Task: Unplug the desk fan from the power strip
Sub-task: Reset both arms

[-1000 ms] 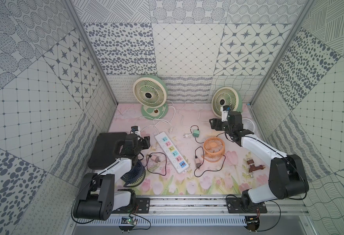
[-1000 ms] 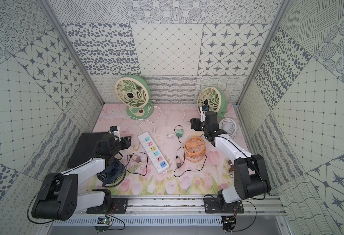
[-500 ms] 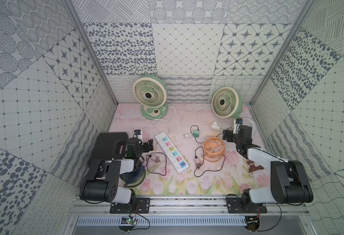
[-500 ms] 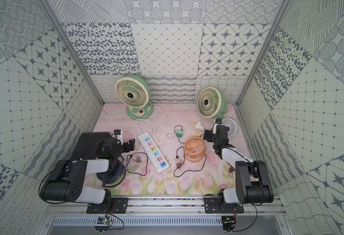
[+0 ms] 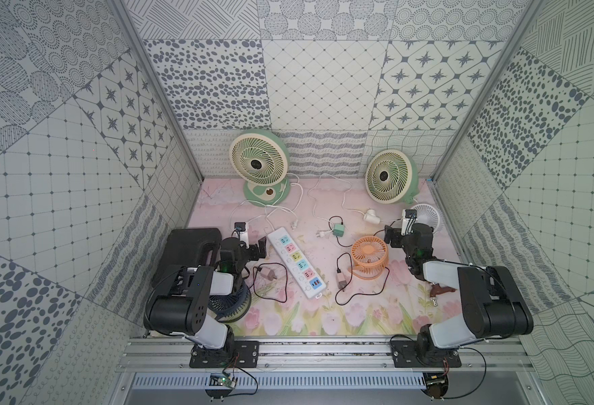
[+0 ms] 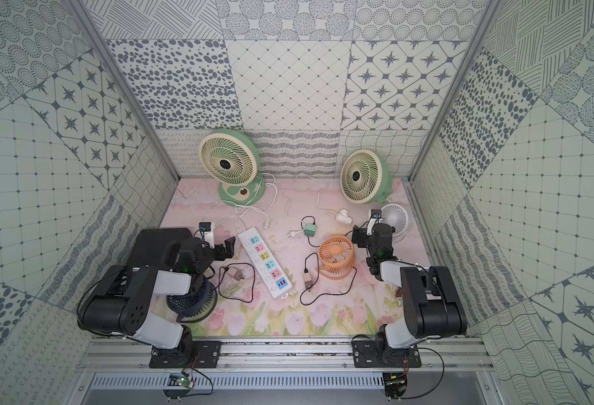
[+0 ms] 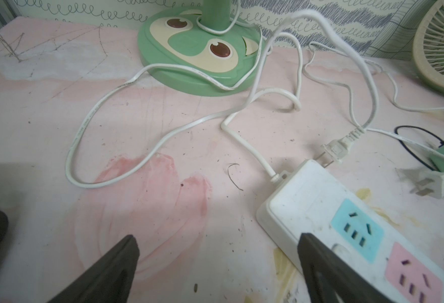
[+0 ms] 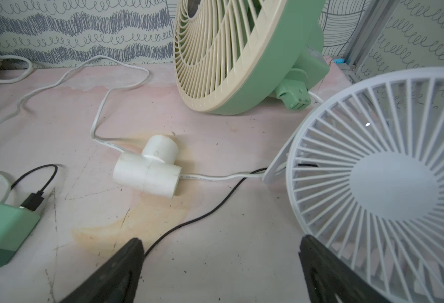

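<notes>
Left wrist view: strip on bench, seen sockets empty, plug loose just past its end. Both spread, empty: left end effector, right end effector. Unplugging looks done; lift clear, don't snag cords.

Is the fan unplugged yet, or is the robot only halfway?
It looks finished. Done: every socket on the power strip is empty, and a white plug lies loose on the mat beside the strip's cord end. In hand: nothing; the left gripper and right gripper are both open and empty. Left: nothing I can see.
</notes>
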`<action>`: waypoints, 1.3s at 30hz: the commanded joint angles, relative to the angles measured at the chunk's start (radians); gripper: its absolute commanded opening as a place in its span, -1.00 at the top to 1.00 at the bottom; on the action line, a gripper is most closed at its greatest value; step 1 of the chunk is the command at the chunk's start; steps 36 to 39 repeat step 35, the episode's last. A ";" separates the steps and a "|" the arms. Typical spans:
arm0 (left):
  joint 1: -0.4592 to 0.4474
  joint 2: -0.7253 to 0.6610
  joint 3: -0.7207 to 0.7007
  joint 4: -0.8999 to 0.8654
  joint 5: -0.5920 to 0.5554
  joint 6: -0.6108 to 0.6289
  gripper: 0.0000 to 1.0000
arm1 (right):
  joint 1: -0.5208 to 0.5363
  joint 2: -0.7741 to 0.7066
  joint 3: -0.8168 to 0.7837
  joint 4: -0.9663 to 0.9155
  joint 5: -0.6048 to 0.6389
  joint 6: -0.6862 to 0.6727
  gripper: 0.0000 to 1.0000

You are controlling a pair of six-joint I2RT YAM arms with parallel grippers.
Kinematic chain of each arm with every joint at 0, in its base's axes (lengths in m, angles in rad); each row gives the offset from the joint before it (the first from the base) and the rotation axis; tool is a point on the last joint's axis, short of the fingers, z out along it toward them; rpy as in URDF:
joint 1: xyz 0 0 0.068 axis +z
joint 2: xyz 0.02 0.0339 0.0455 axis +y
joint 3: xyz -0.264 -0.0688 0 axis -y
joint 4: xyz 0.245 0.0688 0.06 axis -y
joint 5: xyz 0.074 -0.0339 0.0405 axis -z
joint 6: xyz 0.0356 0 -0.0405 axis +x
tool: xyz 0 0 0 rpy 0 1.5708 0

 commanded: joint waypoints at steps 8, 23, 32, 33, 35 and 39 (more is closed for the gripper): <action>0.004 0.009 0.042 -0.038 0.021 0.030 -0.99 | -0.006 0.038 -0.071 0.239 -0.032 -0.019 -0.94; 0.003 0.010 0.048 -0.049 0.003 0.022 -0.99 | -0.005 0.038 -0.072 0.238 -0.036 -0.022 -0.94; 0.003 0.009 0.048 -0.048 0.004 0.021 -0.99 | -0.006 0.038 -0.070 0.237 -0.036 -0.022 -0.94; 0.003 0.010 0.048 -0.048 0.004 0.022 -0.99 | -0.006 0.038 -0.070 0.238 -0.035 -0.022 -0.94; 0.003 0.010 0.049 -0.049 0.004 0.022 -0.99 | -0.005 0.039 -0.070 0.238 -0.036 -0.022 -0.94; 0.003 0.010 0.049 -0.049 0.004 0.022 -0.99 | -0.005 0.039 -0.070 0.238 -0.036 -0.022 -0.94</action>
